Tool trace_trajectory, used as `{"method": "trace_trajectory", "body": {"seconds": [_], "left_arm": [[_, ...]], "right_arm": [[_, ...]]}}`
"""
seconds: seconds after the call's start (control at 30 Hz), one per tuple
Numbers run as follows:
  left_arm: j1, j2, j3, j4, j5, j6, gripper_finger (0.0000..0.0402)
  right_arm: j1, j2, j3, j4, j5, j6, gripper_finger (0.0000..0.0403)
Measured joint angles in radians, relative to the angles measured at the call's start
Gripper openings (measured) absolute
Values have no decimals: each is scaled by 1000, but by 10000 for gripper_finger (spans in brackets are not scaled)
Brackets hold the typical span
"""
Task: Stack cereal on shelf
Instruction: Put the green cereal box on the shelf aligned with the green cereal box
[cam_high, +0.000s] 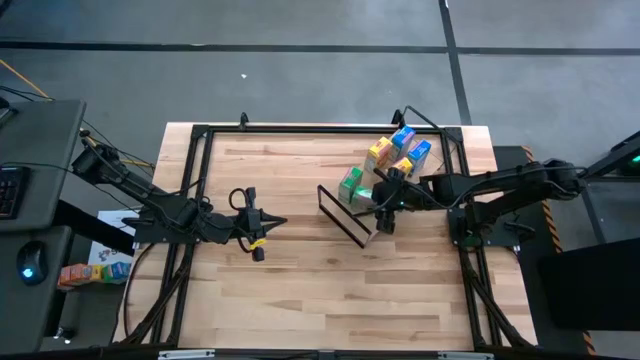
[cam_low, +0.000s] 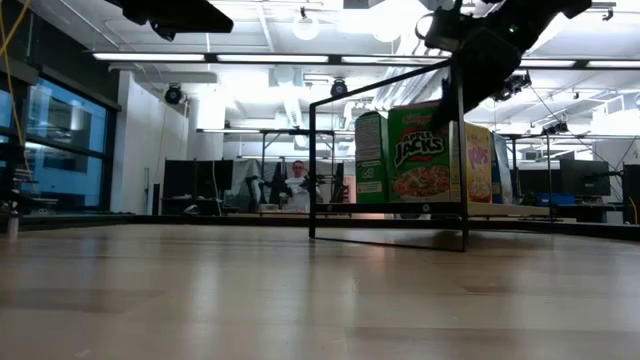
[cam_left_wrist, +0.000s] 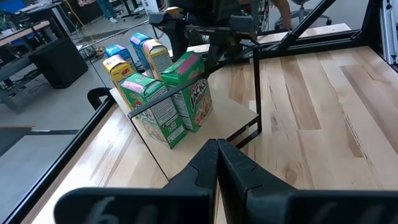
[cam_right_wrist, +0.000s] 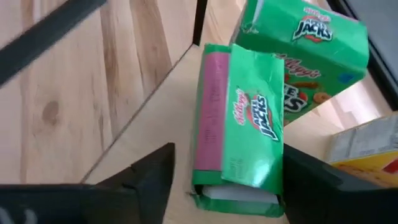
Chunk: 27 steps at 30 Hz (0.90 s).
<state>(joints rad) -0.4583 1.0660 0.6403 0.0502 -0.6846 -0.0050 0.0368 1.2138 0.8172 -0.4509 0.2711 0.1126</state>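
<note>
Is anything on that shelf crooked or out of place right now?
Yes. The two green boxes stand on the shelf turned at different angles, not squared with each other. The right hand has its fingers either side of one. The yellow and blue boxes also sit unevenly.

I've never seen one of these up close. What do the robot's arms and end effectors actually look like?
Both arms are dark and slim, built of jointed segments with black cables. The left end effector tapers to a point, with a yellow mark behind it. The right end effector has two flat black fingers.
</note>
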Motion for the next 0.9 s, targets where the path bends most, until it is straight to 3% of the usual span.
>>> {"method": "trace_trajectory", "body": {"seconds": [0.33,0.6,0.77,0.9], "left_arm": [[0,0,0,0,0,0,0],[0,0,0,-1,0,0,0],[0,0,0,-1,0,0,0],[0,0,0,-1,0,-1,0]], "right_arm": [[3,-3,179,-244,30,-2,261],[25,-3,315,-517,-21,125,255],[105,-4,279,-580,-38,236,216],[181,-4,170,-472,-37,271,143]]}}
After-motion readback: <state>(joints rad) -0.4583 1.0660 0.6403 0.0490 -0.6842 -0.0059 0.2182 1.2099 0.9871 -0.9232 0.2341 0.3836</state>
